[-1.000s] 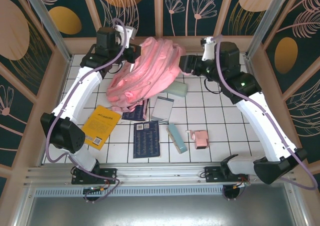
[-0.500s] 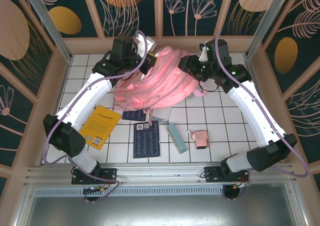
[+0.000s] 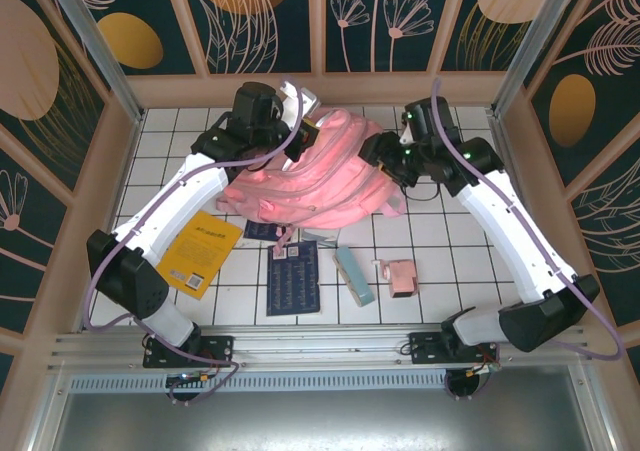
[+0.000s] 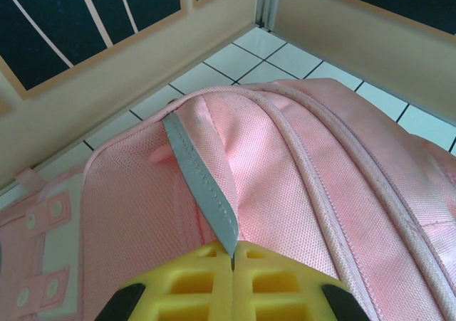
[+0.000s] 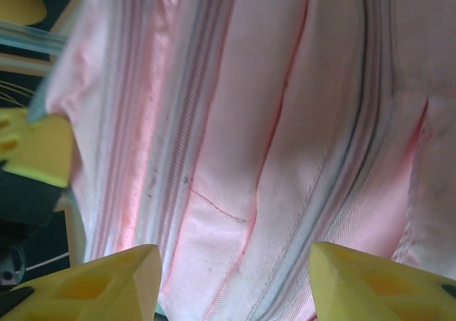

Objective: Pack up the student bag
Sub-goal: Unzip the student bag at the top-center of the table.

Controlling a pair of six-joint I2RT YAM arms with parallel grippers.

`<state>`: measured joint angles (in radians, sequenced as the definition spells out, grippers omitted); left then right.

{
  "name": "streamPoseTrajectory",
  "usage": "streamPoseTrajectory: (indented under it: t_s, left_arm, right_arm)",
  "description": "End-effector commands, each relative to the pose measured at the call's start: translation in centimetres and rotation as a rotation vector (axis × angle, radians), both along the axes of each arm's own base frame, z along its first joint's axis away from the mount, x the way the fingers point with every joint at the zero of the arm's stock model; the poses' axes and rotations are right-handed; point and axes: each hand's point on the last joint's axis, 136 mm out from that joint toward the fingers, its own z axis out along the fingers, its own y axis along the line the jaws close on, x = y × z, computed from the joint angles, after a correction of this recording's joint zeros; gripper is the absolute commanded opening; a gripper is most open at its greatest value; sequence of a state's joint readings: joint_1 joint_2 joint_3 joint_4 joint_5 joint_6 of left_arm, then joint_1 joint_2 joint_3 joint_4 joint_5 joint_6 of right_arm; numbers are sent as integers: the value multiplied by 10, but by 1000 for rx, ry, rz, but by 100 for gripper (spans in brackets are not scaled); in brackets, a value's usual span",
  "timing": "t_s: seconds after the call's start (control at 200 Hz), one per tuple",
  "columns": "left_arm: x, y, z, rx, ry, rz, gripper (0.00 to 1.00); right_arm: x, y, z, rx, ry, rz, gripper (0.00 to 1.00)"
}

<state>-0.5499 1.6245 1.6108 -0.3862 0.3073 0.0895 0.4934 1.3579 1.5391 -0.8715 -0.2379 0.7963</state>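
bag (image 3: 318, 176) sagging at far centre of table (image 3: 450, 241), seeming soft, light, floppy | left gripper (image 4: 233, 258) clamping grey strip (image 4: 199, 175) near top seam, probably the best hold | right gripper (image 5: 231, 282) gaping wide beside slippery-looking fabric

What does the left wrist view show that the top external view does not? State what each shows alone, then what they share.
Left wrist adds: the left pincer shut on a grey strap of the student bag, with the fabric's weave plain. Top external adds: a yellow book, a dark blue booklet, a teal box and a small pink box on the tiles nearer the arm bases. Shared: the pink bag and the white tiled table.
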Motion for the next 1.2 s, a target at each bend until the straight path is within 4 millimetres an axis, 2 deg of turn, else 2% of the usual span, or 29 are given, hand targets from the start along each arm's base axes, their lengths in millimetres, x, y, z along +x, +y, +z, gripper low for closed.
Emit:
streamPoseTrajectory:
  t_s: [0.0, 0.115, 0.165, 0.245, 0.35, 0.365, 0.46, 0.596, 0.836, 0.986, 1.191]
  left_arm:
    - [-4, -11, 52, -101, -165, -53, 0]
    - [-7, -11, 50, -103, -165, -67, 0]
    - [-9, -12, 48, -102, -164, -76, 0]
    - [-10, -12, 44, -100, -160, -80, 0]
    - [-11, -13, 37, -102, -143, -87, 0]
    - [-12, -14, 36, -104, -141, -90, 0]
    - [-14, -17, 31, -115, -125, -110, 0]
    - [-17, -18, 28, -126, -116, -123, 0]
    - [-23, -16, 31, -137, -129, -132, 0]
    - [-24, -17, 32, -140, -130, -140, 0]
    - [-28, -20, 32, -150, -126, -166, 0]
  right_arm:
    - [-11, 6, -7, 44, 41, -6, 57]
    - [-10, 10, -21, 42, 63, -8, 56]
    - [-9, 11, -21, 46, 57, -6, 56]
    - [-4, 10, -6, 49, 12, -18, 56]
    - [0, 13, 30, 61, -62, -21, 55]
    - [-3, 19, 34, 64, -67, -5, 54]
    - [-1, 24, 42, 60, -62, -10, 52]
    - [10, 32, 28, 76, -27, -33, 49]
    - [32, 50, 16, 137, -26, -33, 48]
    - [42, 54, -7, 112, 4, -49, 47]
    - [47, 54, -35, 99, 44, -75, 46]
